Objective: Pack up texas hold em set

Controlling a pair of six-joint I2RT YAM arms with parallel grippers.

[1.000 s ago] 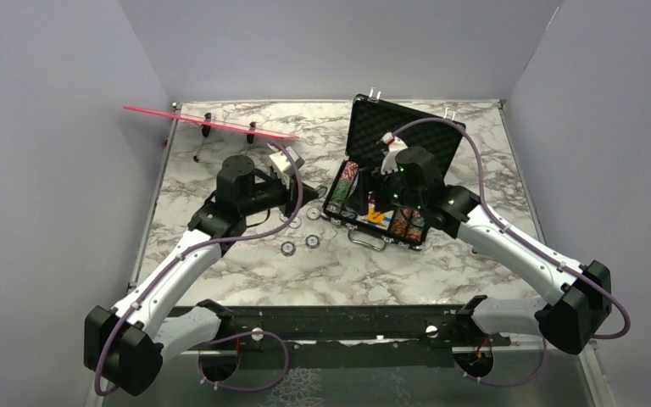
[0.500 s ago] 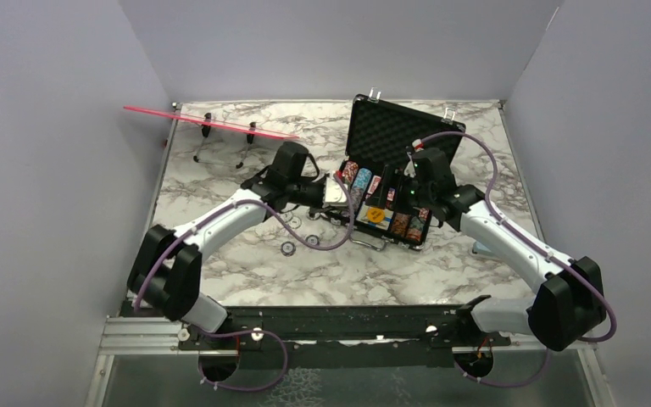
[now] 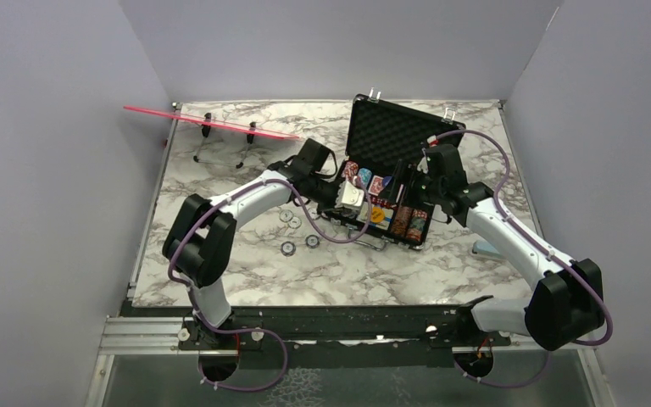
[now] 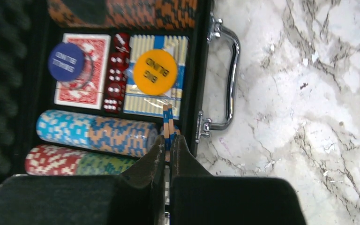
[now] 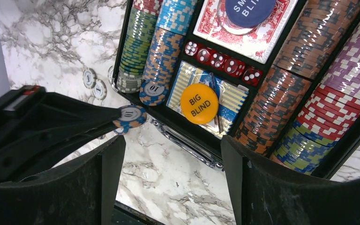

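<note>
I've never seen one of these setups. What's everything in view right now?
Table: one, white marble.
Case: one, black, open, far centre.
Chip rows: several, multicoloured, inside the case.
Card decks: two, red and blue-striped, case middle.
Dice: five, red, between the decks.
Buttons: two, yellow and blue, on the decks.
Loose chips: about four, pale, left of the case.
Pink strip: one, on wire legs, far left.
Block: one, light blue, right side.
Left gripper: shut on two chips at the case's front edge.
Right gripper: open, empty, above the case.
</note>
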